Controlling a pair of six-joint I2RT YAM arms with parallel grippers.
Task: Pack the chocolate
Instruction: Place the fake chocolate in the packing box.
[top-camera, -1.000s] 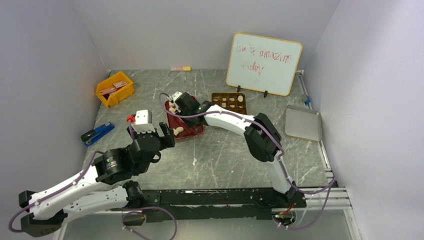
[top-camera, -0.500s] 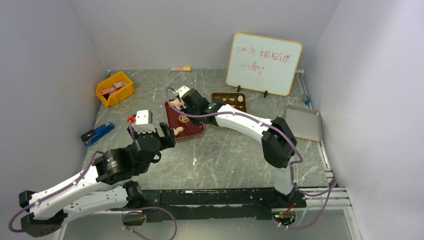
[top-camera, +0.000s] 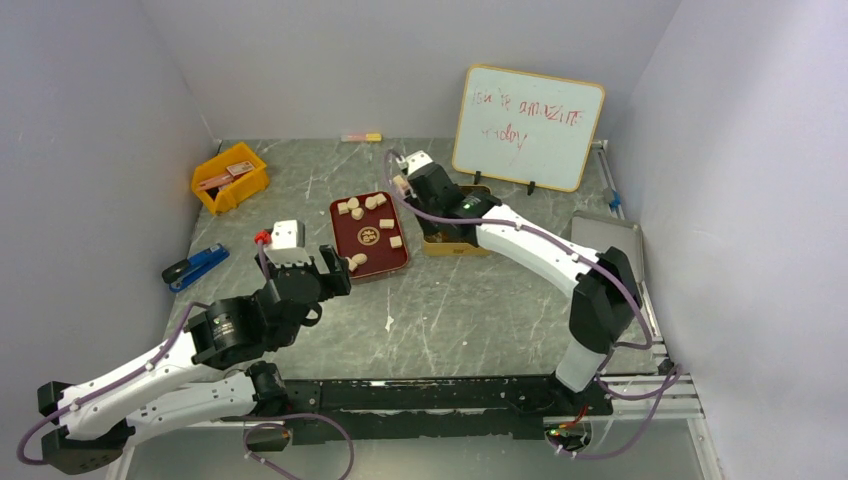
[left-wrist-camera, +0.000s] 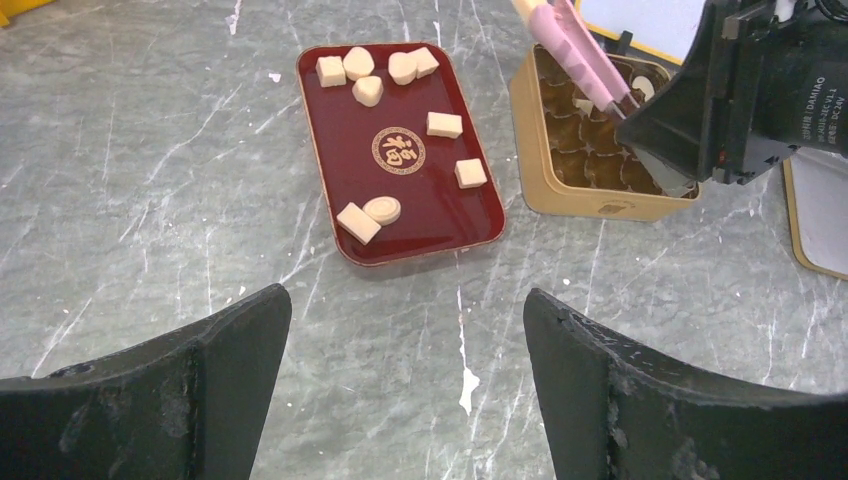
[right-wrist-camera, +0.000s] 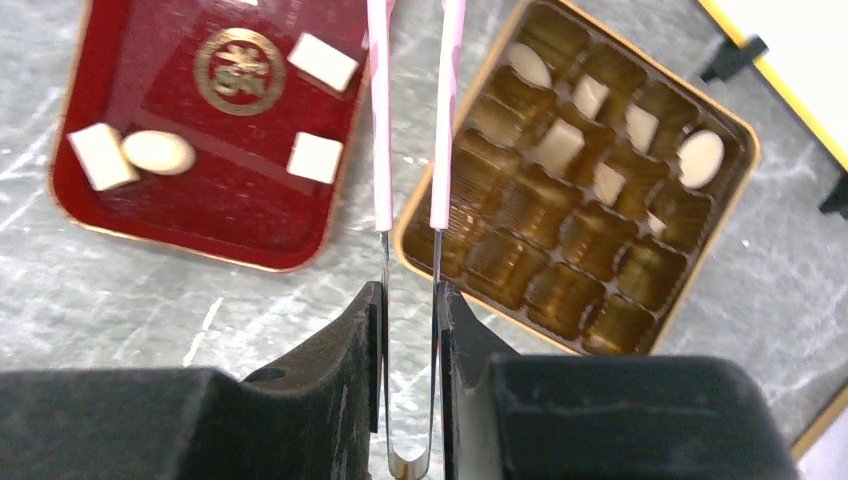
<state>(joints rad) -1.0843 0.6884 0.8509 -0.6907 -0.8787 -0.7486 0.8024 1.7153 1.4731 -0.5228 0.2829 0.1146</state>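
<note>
Right gripper (right-wrist-camera: 408, 300) pinching pink tweezers (right-wrist-camera: 378, 120) swung off red tray (right-wrist-camera: 200, 190), gold tin (right-wrist-camera: 585, 240) now beside tips; chocolate (right-wrist-camera: 322, 62) drop likely; left gripper (left-wrist-camera: 405, 310) wide

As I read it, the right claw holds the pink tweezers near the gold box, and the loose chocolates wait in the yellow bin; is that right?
Not quite. The left wrist view shows the loose chocolates in the dark red tray, not the yellow bin. The rest stands: the right claw holds the pink tweezers near the gold box.
</note>
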